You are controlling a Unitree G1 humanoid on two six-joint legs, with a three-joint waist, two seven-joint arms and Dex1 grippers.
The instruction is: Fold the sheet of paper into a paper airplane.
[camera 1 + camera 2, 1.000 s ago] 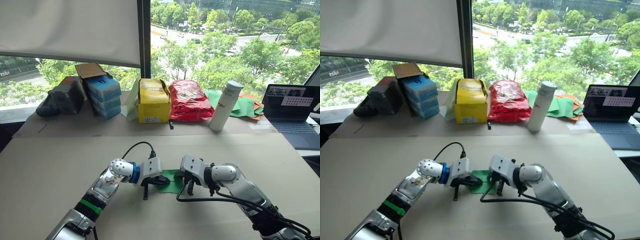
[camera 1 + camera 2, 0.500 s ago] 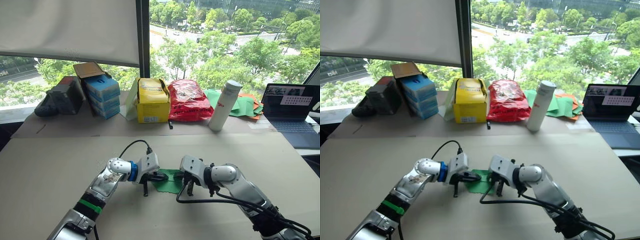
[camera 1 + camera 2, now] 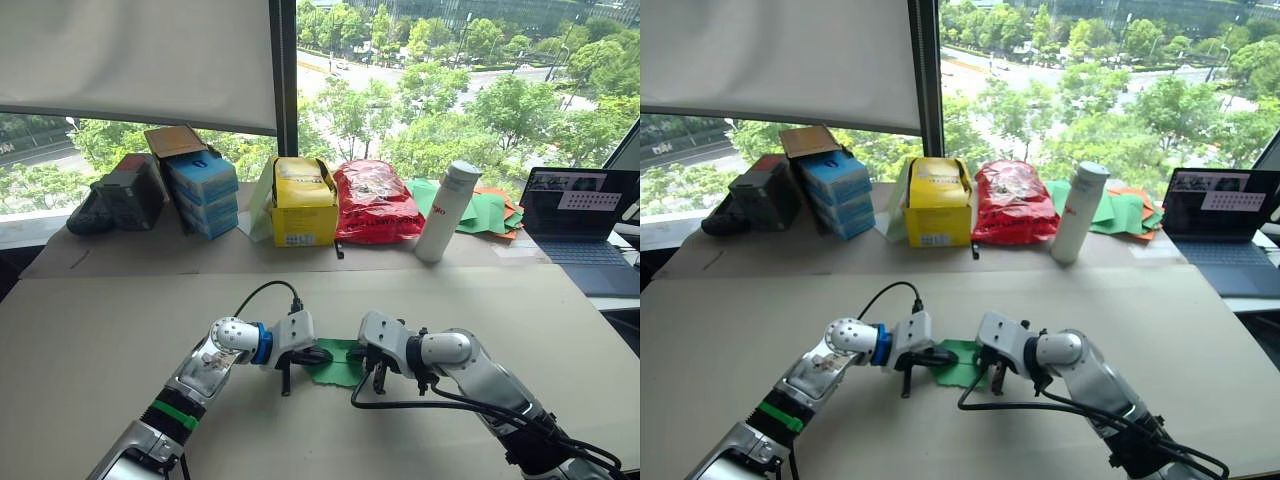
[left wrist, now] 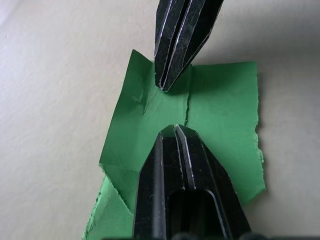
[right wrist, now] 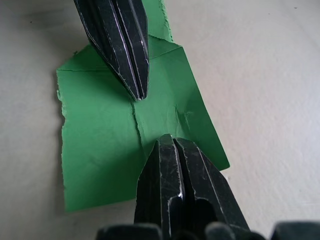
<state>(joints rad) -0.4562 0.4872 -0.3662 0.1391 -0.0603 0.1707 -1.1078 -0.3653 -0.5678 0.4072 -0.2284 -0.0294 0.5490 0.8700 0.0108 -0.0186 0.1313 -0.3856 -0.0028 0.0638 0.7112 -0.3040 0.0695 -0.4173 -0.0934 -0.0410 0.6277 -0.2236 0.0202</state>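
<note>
1. Near the front-centre of the beige tabletop (image 3: 120, 320) lies the sheet of paper (image 3: 338, 364), bright green, thin, w/ ragged torn edges and a crease down its middle.
2. Left end effector (image 4: 175, 131): black fingers pressed together, tips on the paper, nothing gripped.
3. Right end effector (image 5: 166, 140): likewise closed, tip-down on the paper, facing the left one (both near the crease).
4. Behind, along the window: yellow box (image 3: 306, 203), shiny red bag (image 3: 376, 201), white bottle (image 3: 443, 212) w/ red lettering (unreadable), laptop (image 3: 583, 219).
</note>
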